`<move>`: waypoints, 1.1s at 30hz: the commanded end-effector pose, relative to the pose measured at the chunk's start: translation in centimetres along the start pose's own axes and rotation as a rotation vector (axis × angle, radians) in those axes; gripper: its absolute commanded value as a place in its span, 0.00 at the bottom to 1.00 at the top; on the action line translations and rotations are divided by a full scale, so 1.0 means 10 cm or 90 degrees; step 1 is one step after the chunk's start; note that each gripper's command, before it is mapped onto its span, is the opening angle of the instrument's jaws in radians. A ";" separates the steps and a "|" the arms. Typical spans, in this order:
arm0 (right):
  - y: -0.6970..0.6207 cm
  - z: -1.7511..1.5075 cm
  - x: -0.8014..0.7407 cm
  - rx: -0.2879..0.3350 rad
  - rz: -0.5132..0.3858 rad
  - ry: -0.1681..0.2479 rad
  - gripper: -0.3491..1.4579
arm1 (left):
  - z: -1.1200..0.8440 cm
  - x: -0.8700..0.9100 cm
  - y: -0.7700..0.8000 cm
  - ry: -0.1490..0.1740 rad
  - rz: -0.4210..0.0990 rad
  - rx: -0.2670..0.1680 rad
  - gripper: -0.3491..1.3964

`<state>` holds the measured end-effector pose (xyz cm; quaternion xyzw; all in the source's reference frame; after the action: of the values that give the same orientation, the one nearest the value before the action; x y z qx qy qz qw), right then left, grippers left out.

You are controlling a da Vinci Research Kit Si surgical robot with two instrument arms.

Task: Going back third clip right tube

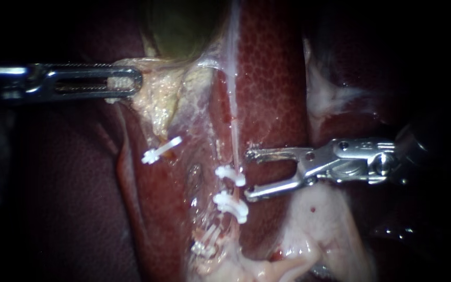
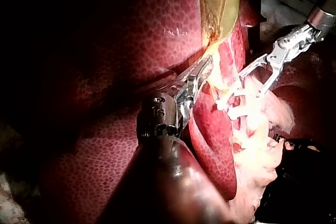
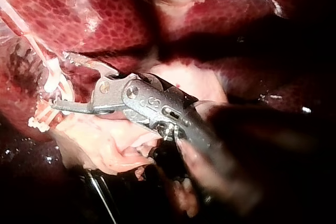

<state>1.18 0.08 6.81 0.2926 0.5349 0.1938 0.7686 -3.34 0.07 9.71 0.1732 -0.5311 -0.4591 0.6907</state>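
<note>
My right instrument (image 1: 249,176) comes in from the right with its jaws open and nothing in them. The tips stand just right of the right tube (image 1: 234,104), a thin pale strand running down over the liver (image 1: 272,78). Two white clips (image 1: 230,175) (image 1: 230,204) sit on that tube beside the jaw tips, and a third white clip (image 1: 205,244) lies lower. Another clip (image 1: 160,150) sits on the left tube. My left instrument (image 1: 123,83) is shut on pale tissue at the neck of the greenish gallbladder (image 1: 178,26). The left wrist view shows the left instrument (image 2: 198,77) holding that tissue and the right instrument (image 2: 252,80) open.
Pale fatty tissue (image 1: 314,224) lies below my right instrument's jaws, and a white patch (image 1: 324,96) lies above them. Dark liver surface (image 1: 69,198) fills the left. In the right wrist view the right instrument (image 3: 58,83) reaches over pale tissue (image 3: 105,140) towards the clips (image 3: 52,80).
</note>
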 end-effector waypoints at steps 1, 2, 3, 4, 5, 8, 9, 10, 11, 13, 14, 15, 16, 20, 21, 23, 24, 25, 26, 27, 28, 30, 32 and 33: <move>-0.001 0.002 0.000 0.001 0.001 0.000 0.52 | 0.001 0.001 0.000 0.000 0.000 -0.001 0.00; -0.001 0.002 -0.001 0.001 0.000 0.000 0.52 | 0.001 0.001 0.000 0.000 0.000 -0.001 0.00; -0.001 0.002 -0.001 0.001 0.000 0.000 0.52 | 0.001 0.001 0.000 0.000 0.000 -0.001 0.00; -0.001 0.001 -0.001 0.001 0.000 0.000 0.52 | 0.000 0.001 0.000 0.000 0.000 0.000 0.00; -0.002 0.000 -0.001 0.001 -0.003 0.000 0.52 | 0.000 0.001 0.000 0.000 0.000 0.000 0.00; -0.004 -0.008 0.002 0.004 -0.017 0.004 0.52 | -0.001 0.001 0.001 0.000 0.000 0.000 0.00; -0.005 -0.012 0.005 0.005 -0.027 0.005 0.52 | -0.001 0.001 0.001 0.000 0.000 0.000 0.00; -0.007 -0.015 0.007 0.007 -0.034 0.007 0.52 | -0.001 0.001 0.001 0.000 0.000 0.000 0.00; -0.009 -0.018 0.010 0.008 -0.036 0.007 0.52 | -0.001 0.001 0.001 0.000 0.000 0.000 0.00; -0.013 -0.027 0.019 0.011 -0.049 0.010 0.52 | 0.000 0.002 0.001 0.000 0.001 0.000 0.00; -0.015 -0.030 0.023 0.012 -0.055 0.012 0.52 | 0.000 0.002 0.001 0.000 0.001 -0.001 0.00; -0.017 -0.033 0.027 0.013 -0.061 0.013 0.52 | 0.000 0.002 0.001 0.000 0.001 -0.001 0.00; -0.019 -0.038 0.032 0.015 -0.066 0.015 0.52 | 0.000 0.002 0.001 0.000 0.001 -0.001 0.00; -0.025 -0.054 0.050 0.019 -0.089 0.024 0.52 | 0.001 0.003 0.002 0.000 0.001 -0.001 0.00; -0.026 -0.057 0.053 0.020 -0.092 0.026 0.52 | 0.002 0.004 0.002 -0.001 0.001 -0.001 0.00; -0.029 -0.063 0.059 0.021 -0.104 0.029 0.52 | 0.004 0.006 0.002 -0.001 0.002 -0.002 0.00; -0.029 -0.066 0.061 0.022 -0.107 0.031 0.52 | 0.005 0.007 0.002 -0.001 0.003 -0.002 0.00; -0.030 -0.068 0.064 0.023 -0.110 0.033 0.52 | 0.006 0.009 0.001 -0.004 0.003 -0.003 0.00; -0.031 -0.070 0.065 0.023 -0.113 0.035 0.52 | 0.008 0.010 0.001 -0.002 0.004 -0.004 0.00; -0.031 -0.071 0.066 0.023 -0.117 0.036 0.52 | 0.009 0.012 0.001 -0.003 0.004 -0.005 0.00; -0.032 -0.072 0.066 0.023 -0.117 0.036 0.52 | 0.011 0.013 0.000 -0.001 0.005 -0.006 0.00; -0.032 -0.073 0.066 0.024 -0.117 0.038 0.52 | 0.015 0.016 -0.001 0.003 0.006 -0.010 0.00; -0.032 -0.073 0.066 0.024 -0.117 0.038 0.52 | 0.019 0.020 -0.001 0.005 0.007 -0.013 0.00; -0.032 -0.074 0.066 0.024 -0.117 0.038 0.52 | 0.022 0.022 -0.001 0.007 0.008 -0.013 0.00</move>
<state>0.72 0.42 5.94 0.2506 0.5859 0.1212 0.7611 -3.57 -0.07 9.93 0.1650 -0.5240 -0.4578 0.6990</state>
